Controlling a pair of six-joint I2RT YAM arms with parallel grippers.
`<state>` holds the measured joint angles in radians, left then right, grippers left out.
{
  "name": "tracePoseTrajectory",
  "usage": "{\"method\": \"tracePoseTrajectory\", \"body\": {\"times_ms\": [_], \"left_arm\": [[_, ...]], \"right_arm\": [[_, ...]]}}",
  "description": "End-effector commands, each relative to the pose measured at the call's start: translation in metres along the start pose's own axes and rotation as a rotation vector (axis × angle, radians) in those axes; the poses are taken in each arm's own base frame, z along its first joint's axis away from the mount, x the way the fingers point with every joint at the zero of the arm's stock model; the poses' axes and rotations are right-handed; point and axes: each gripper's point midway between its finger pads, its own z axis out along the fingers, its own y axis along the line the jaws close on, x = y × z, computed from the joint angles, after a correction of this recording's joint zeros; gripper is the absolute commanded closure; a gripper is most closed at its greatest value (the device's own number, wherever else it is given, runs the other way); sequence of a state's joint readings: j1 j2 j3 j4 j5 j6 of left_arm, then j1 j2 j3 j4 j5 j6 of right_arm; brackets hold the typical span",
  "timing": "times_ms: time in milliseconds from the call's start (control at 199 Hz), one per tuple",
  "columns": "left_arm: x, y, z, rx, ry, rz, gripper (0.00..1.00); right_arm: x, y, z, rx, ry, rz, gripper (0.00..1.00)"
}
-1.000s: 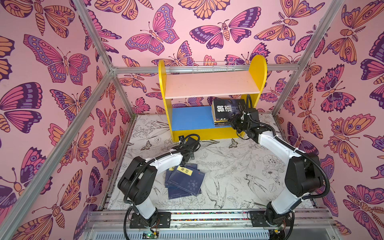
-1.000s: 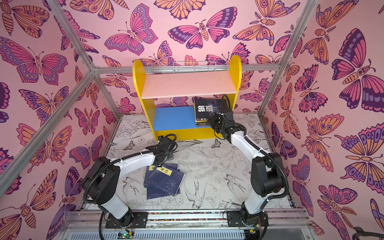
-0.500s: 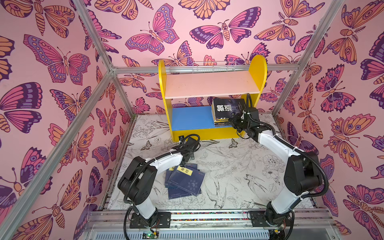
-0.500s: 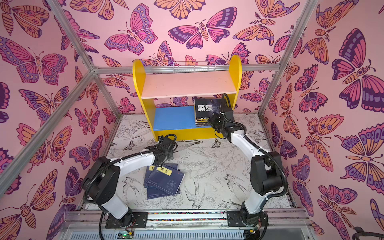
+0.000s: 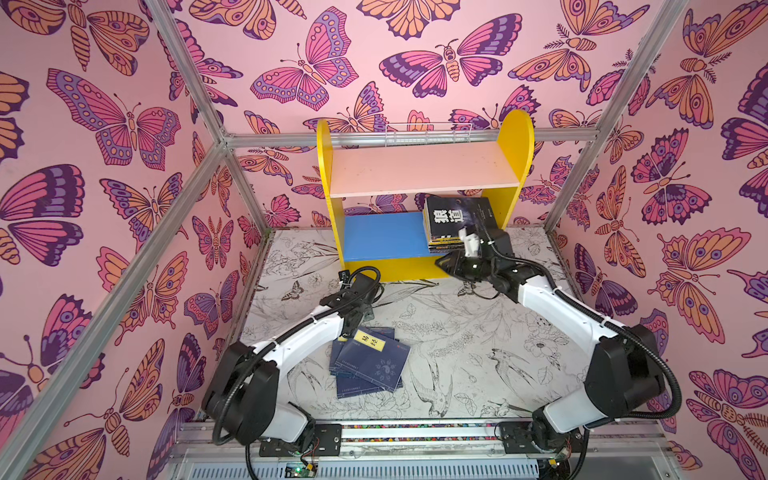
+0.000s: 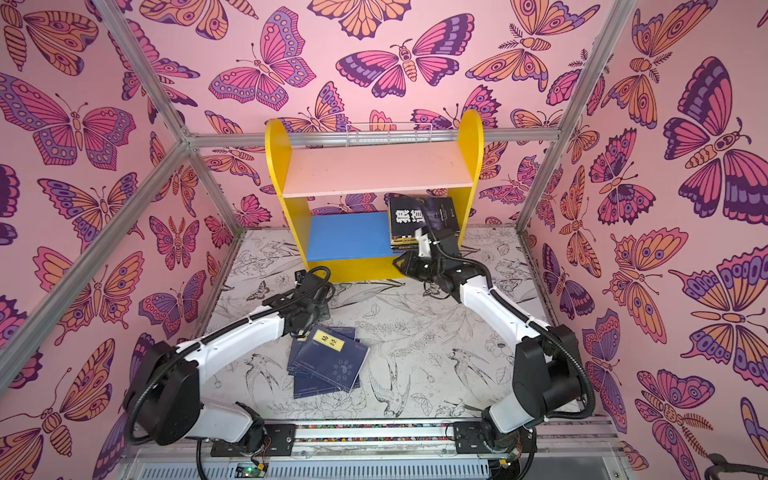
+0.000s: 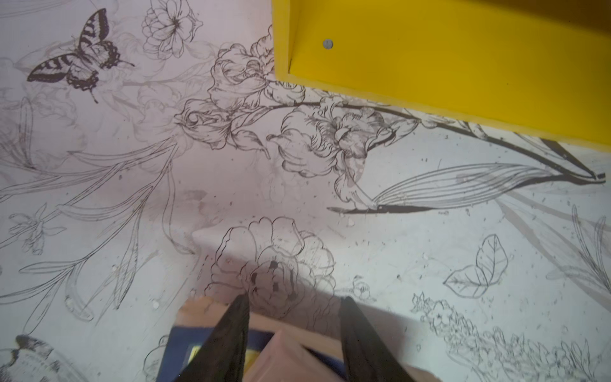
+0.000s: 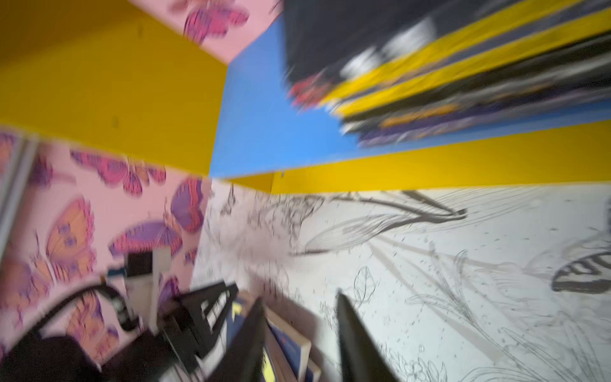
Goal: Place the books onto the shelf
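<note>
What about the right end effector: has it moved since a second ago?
Yes. The right end effector has drawn back from the book stack, down to the shelf's yellow front strip.

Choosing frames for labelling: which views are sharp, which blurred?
Right wrist view: heavily smeared, the stack of dark paperbacks on the shelf's blue lower board unreadable. Left wrist view: flower-printed white mat crisp, only the navy book nearest the lens soft. Both top views: sharp, white title on the black book legible.

Robot laboratory test cell: aluminium frame (image 5: pixel 561 134), butterfly-printed wall panels (image 5: pixel 104 124), robot arms (image 5: pixel 307 332) bolted to a base rail (image 5: pixel 415 432).
</note>
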<state>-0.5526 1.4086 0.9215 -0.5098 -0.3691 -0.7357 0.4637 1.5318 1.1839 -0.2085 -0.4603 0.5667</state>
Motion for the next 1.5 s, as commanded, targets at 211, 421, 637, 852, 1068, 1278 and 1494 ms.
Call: {"method": "tracePoseTrajectory", "body": {"times_ms": [211,421,637,852,1068,1278,1494], "left_arm": [[0.088,0.060,-0.006,-0.097,0.259,0.040,0.49],[0.116,0.064,0.011,-0.130,0.366,0.068,0.54],[0.139,0.060,0.022,-0.123,0.481,0.100,0.61],[0.144,0.053,0.023,-0.090,0.521,0.111,0.68],[0.140,0.039,0.025,-0.053,0.535,0.117,0.72],[0.132,0.028,0.025,-0.017,0.519,0.117,0.72],[0.120,0.016,0.026,0.015,0.496,0.121,0.71]], "right_arm": [[0.209,-0.003,0.007,-0.068,0.744,-0.416,0.18],[0.231,-0.016,0.038,-0.107,0.855,-0.331,0.20],[0.245,-0.015,0.055,-0.202,0.968,-0.290,0.30],[0.220,0.022,0.065,-0.361,0.885,-0.309,0.33],[0.184,0.067,0.066,-0.505,0.751,-0.284,0.36],[0.160,0.057,0.075,-0.424,0.664,-0.241,0.41],[0.118,0.045,0.075,-0.435,0.516,-0.112,0.44]]}}
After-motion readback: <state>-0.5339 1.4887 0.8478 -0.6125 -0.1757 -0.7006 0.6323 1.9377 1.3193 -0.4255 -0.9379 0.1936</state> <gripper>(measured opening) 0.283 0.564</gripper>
